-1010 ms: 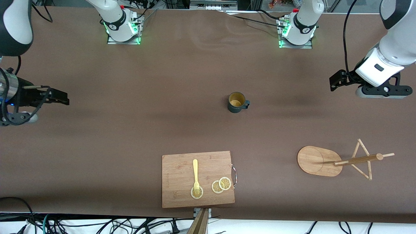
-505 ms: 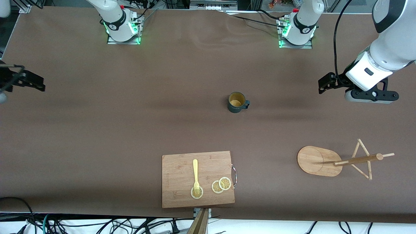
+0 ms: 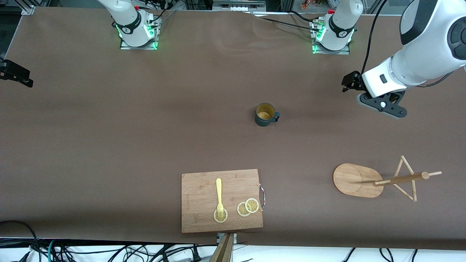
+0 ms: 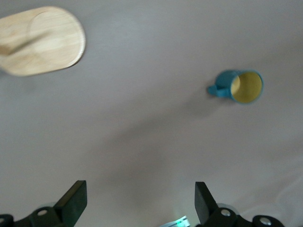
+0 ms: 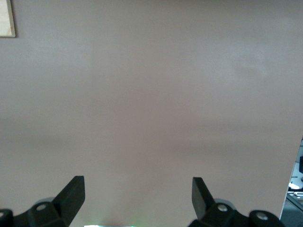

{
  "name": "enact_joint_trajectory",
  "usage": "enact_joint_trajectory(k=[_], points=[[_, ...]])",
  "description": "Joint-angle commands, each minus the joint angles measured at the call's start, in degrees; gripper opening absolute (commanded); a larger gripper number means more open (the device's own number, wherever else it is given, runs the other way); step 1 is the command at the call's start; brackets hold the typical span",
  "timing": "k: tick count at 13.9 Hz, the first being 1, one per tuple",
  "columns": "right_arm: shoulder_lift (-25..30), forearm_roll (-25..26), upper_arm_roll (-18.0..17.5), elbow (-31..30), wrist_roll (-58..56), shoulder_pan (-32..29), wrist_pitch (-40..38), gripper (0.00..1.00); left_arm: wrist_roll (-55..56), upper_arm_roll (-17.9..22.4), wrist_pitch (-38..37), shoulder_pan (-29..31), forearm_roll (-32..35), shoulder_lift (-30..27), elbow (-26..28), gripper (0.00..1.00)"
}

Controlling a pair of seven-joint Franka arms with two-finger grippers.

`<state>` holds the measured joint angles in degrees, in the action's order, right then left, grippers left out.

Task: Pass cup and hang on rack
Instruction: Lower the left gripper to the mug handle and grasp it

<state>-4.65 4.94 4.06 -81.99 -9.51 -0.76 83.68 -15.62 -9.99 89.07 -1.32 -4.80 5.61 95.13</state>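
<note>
On the brown desk the cup stands upright mid-surface, well apart from the rack, with left end effector and right end effector both spread, empty.

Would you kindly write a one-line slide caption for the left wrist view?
Open left gripper hovers above the brown table, with the upright cup and the rack base in sight.

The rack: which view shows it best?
The front view: the whole rack shows, with base, post and pegs, standing toward the left arm's end of the table. The left wrist view catches only its base, blurred. The right wrist view misses it.
</note>
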Motion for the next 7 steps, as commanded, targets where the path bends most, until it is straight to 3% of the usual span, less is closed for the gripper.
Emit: enact_joint_trajectory(k=[1,7], points=[[1.23,0.59,-0.99,-1.86,-2.09,-0.91,0.61,1.00,-14.57,0.14,0.04,1.40,-8.43,2.03,0.23,1.00],[-0.62,-0.02,-1.08,0.08,-2.27,-0.64,-0.27,1.00,-54.29,0.23,18.57,4.22,-25.23,3.09,16.83,1.00]])
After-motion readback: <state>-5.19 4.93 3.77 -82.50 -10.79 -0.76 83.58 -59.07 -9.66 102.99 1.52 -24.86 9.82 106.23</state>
